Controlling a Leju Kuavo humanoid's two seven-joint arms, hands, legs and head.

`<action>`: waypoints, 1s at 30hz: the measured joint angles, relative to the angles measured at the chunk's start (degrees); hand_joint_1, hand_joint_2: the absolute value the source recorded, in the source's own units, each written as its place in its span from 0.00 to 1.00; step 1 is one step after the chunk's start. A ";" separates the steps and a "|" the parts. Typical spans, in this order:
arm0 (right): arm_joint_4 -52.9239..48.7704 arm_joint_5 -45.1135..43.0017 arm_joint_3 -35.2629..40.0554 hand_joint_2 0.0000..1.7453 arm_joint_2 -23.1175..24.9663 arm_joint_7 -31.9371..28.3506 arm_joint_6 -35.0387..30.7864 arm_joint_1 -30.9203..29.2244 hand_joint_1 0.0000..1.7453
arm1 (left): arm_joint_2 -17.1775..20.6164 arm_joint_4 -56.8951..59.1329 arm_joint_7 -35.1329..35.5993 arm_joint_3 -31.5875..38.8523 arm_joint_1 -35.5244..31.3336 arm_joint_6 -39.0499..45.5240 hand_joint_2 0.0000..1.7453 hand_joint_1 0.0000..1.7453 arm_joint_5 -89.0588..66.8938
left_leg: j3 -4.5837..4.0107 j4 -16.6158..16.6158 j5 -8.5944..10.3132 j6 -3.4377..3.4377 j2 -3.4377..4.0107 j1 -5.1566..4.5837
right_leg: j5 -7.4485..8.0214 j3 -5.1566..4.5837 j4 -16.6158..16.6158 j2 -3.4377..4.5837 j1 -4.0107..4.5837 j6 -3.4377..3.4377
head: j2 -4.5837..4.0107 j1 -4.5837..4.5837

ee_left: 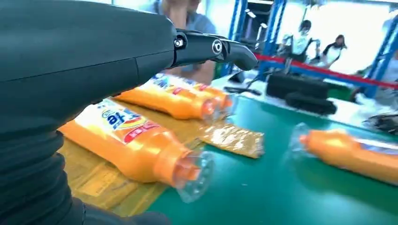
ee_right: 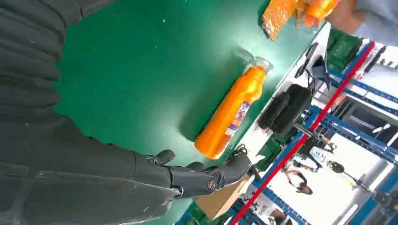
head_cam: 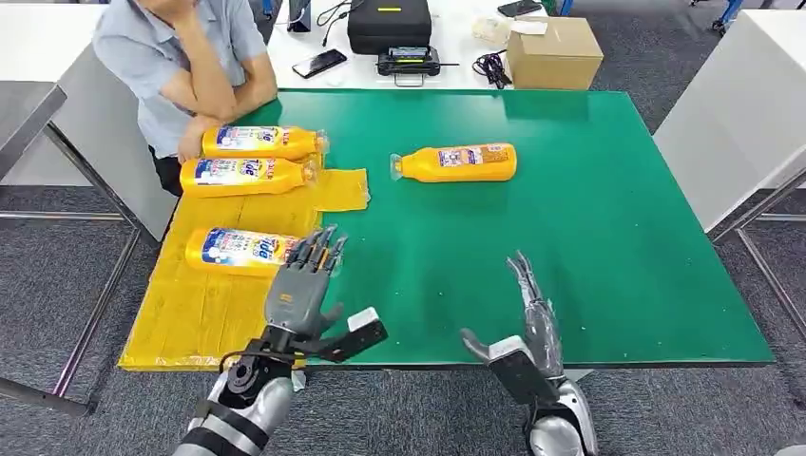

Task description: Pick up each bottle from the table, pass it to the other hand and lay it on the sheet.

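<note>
Left hand [head_cam: 302, 285] of ours is spread flat and holding nothing, hovering over the cap end of the nearest bottle [head_cam: 242, 251] on the yellow sheet [head_cam: 185, 313]. Two more bottles [head_cam: 249, 159] lie further back on the sheet, so we'd guess three are done. Moving right, the last bottle [head_cam: 458, 162] lies on its side on the green table [head_cam: 608, 237], well apart from the sheet. Right hand [head_cam: 534, 309] is open too, fingers pointing towards it, probably lining up for the pick.

Glossy orange plastic bottles [head_cam: 458, 162] with clear caps, crinkly yellow sheet [head_cam: 204, 304], matt green tabletop [head_cam: 589, 228].
</note>
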 measured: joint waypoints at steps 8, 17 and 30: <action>-2.67 -12.80 -2.32 1.00 1.97 -3.63 5.18 0.85 0.00 | 0.24 -3.41 -4.57 -2.89 1.97 -1.20 1.00 0.00 8.12 | 0.00 0.00 0.00 0.00 -0.01 -0.01 | 0.00 0.00 0.00 0.00 -0.01 0.00 | 0.00 0.00; -4.59 -13.98 -4.37 0.00 3.92 6.44 1.63 0.96 0.00 | -0.66 -5.25 -14.41 -4.53 5.09 -7.68 0.00 0.00 33.53 | -0.02 0.00 -0.02 -0.01 0.00 -0.01 | 0.00 -0.03 0.00 0.00 -0.01 0.00 | 0.00 -0.02; -3.89 -3.45 -2.67 1.00 3.41 11.10 -7.25 -0.51 0.00 | -1.64 -5.36 -16.06 -6.84 7.42 -10.38 1.00 0.00 44.68 | -0.04 0.00 -0.01 0.00 -0.05 -0.01 | 0.00 -0.02 0.00 -0.05 -0.01 0.01 | 0.00 -0.02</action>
